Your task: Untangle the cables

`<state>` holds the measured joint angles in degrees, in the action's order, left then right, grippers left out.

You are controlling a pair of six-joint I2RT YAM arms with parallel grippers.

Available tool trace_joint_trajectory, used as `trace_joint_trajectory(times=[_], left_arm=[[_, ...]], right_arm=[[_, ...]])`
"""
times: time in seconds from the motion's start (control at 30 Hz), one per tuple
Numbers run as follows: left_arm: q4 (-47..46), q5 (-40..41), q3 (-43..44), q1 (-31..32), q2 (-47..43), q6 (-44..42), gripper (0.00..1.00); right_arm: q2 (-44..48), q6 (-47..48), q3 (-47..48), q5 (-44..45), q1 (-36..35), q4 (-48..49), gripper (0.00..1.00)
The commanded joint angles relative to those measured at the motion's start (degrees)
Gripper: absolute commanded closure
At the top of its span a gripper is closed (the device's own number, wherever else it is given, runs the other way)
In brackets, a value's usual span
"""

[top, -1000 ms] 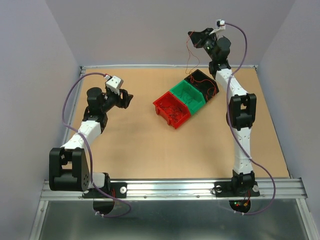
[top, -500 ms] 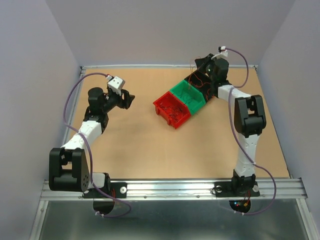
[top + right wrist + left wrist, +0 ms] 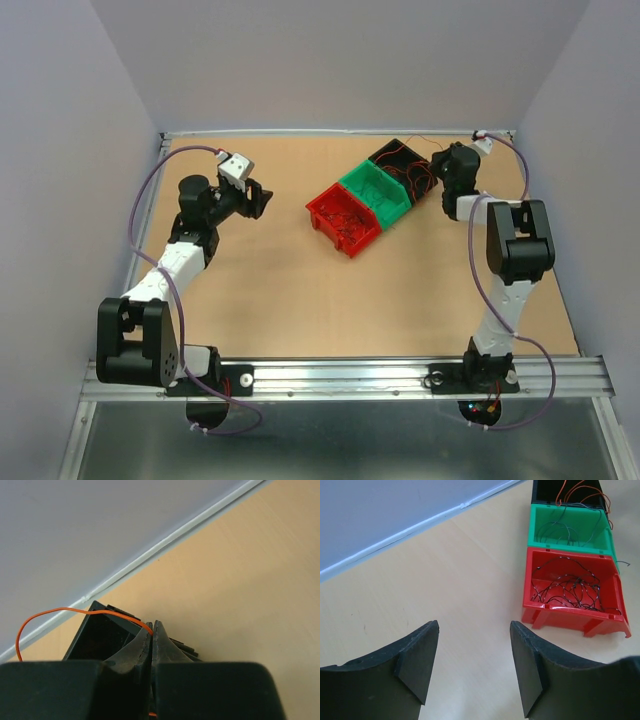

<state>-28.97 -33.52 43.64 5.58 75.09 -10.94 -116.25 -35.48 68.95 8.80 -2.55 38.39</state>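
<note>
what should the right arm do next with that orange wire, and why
Probably open the right gripper and let the orange wire fall into the black bin: the jaws are pinched shut on it at the bin's edge, and that bin already holds others like it.

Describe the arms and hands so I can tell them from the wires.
The left arm and right arm alternate white links with black joints, each trailed by a thick purple cable. The left hand and right hand have matte black wedge-shaped fingers.
</note>
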Motion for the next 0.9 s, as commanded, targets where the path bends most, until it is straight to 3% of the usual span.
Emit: trace_joint_trajectory(times=[0.0, 0.37, 0.47, 0.87], left_arm=[[-1.6, 0.4, 1.3, 0.4, -0.8, -1.1, 0.3], [-0.6, 1.6, 2.0, 1.2, 0.4, -1.7, 0.3], [-0.2, 1.9, 2.3, 1.4, 1.0, -1.7, 0.3], [0.6, 2.9, 2.7, 2.1, 1.5, -2.5, 0.3]], right_arm=[[5.2, 4.4, -2.1, 6.5, -0.6, -0.1, 0.99], [12.4, 14.1, -12.8, 13.7, -2.5, -4.4, 0.99], [10.3, 18.5, -9.3, 17.6, -5.2, -12.7, 1.0], [3.6, 29.7, 11.5, 10.7, -10.2, -36.2, 0.99]])
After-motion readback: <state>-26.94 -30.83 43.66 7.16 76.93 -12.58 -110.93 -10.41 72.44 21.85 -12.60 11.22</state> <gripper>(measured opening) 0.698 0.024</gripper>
